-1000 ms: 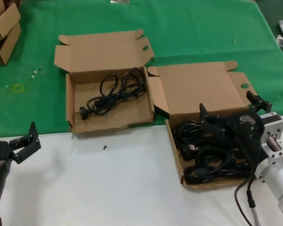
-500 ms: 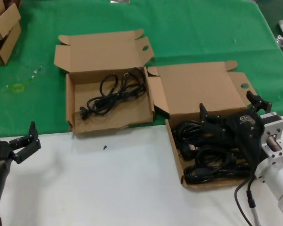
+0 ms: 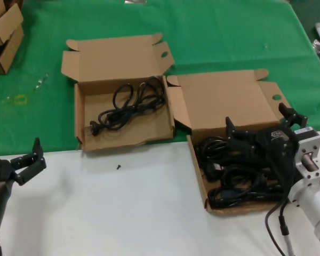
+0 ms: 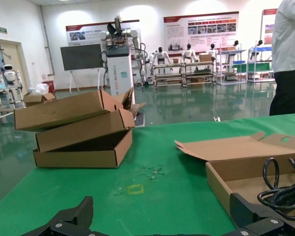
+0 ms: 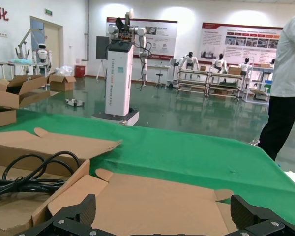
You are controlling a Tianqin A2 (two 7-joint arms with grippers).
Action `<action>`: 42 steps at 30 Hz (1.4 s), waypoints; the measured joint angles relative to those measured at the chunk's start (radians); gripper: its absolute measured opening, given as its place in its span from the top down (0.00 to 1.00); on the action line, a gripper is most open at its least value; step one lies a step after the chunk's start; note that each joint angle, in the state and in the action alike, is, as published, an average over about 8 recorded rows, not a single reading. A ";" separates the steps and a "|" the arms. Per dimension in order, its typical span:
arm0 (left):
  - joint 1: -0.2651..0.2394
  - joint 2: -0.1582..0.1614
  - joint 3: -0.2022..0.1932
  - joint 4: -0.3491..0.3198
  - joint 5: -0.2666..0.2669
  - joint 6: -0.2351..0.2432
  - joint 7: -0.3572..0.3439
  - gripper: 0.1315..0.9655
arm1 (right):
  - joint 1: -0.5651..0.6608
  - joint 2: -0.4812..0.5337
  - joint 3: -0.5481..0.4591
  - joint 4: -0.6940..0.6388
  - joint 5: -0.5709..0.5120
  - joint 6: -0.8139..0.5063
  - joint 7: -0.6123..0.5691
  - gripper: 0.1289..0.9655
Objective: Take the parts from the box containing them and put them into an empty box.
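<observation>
My right gripper [image 3: 261, 127] hangs over the right-hand box [image 3: 200, 181], its fingers spread wide apart and holding nothing, just above the heap of black cords [image 3: 232, 178] that fills that box. This box sits half on the white table [image 3: 122, 213] and half on the green cloth [image 3: 229, 37], its lid [image 3: 224, 98] thrown back flat behind it.

My left gripper [image 3: 28, 160] waits low at the left edge of the white table, fingers also apart and empty, well away from both boxes.

The other box [image 3: 85, 144] lies on the green cloth to the left, its lid open too, with one looped cord [image 3: 129, 104] resting inside, plug toward the front left corner. The two boxes stand just beside each other, their near corners touching or almost so.

A stack of small cartons [image 3: 4, 32] sits at the far left.
</observation>
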 joint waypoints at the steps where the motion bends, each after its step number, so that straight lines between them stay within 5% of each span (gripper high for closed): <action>1: 0.000 0.000 0.000 0.000 0.000 0.000 0.000 0.00 | 0.000 0.000 0.000 0.000 0.000 0.000 0.000 0.00; 42: 0.000 0.000 0.000 0.000 0.000 0.000 0.000 0.00 | 0.000 0.000 0.000 0.000 0.000 0.000 0.000 0.00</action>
